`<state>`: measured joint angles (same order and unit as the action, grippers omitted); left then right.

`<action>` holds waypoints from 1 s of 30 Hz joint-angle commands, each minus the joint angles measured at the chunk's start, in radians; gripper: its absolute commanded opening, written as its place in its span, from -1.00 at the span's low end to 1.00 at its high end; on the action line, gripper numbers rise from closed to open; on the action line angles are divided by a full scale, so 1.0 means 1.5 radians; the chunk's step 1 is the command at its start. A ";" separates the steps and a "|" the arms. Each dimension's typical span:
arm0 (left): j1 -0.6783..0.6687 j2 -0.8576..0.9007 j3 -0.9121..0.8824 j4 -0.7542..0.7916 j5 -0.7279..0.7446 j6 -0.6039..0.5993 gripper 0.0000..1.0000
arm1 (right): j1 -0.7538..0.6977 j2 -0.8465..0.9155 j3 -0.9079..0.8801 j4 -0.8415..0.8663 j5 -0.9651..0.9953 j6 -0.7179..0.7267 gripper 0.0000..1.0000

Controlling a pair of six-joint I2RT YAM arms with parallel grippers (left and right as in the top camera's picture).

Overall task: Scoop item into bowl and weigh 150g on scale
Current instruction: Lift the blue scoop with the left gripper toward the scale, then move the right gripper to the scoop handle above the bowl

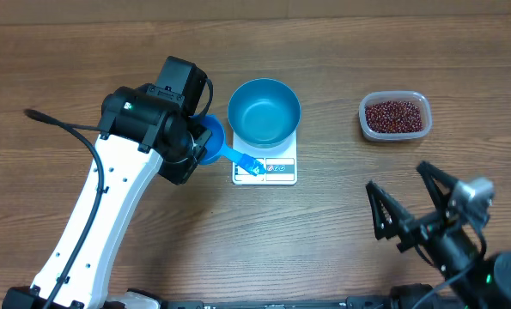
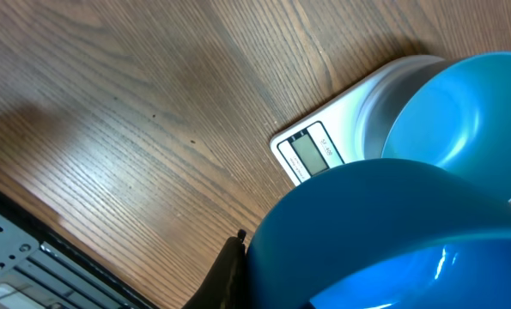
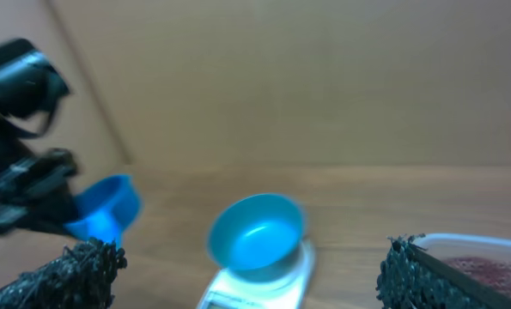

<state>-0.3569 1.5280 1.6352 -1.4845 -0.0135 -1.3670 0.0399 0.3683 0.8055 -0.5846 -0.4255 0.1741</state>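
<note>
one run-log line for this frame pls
left fingers: shut on scoop | right fingers: open | bowl: empty, on scale | beans: in tub

Clear plastic tub (image 1: 363,116), blue scoop (image 1: 225,152), wooden table (image 1: 341,232)

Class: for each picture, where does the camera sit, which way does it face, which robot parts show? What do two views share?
Overhead: above the table, facing straight down; left arm, right arm.
Left wrist: behind the scoop, facing scale; body barely shows.
Right wrist: high, facing across the table; open fingers show.
Shared: bowl on scale.
</note>
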 commanded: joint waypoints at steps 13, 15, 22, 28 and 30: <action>-0.003 -0.003 0.006 0.001 0.063 -0.147 -0.91 | -0.001 0.301 0.044 0.209 -0.311 0.386 0.93; -0.003 -0.003 0.006 0.003 0.082 -0.160 -0.92 | 0.001 0.343 0.044 0.210 -0.311 0.454 0.86; -0.003 -0.003 0.006 0.003 0.118 -0.230 -0.92 | 0.064 0.428 0.044 0.220 -0.243 0.548 0.83; -0.015 0.002 0.006 0.011 0.132 -0.315 -0.91 | 0.158 0.441 0.044 0.289 -0.161 0.568 0.82; -0.025 0.006 0.006 0.026 0.132 -0.316 -0.91 | 0.192 0.441 0.044 0.303 -0.127 0.583 0.82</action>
<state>-0.3714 1.5280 1.6352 -1.4658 0.1688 -1.7668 0.2592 1.0370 0.8520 -0.1558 -0.7269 0.9985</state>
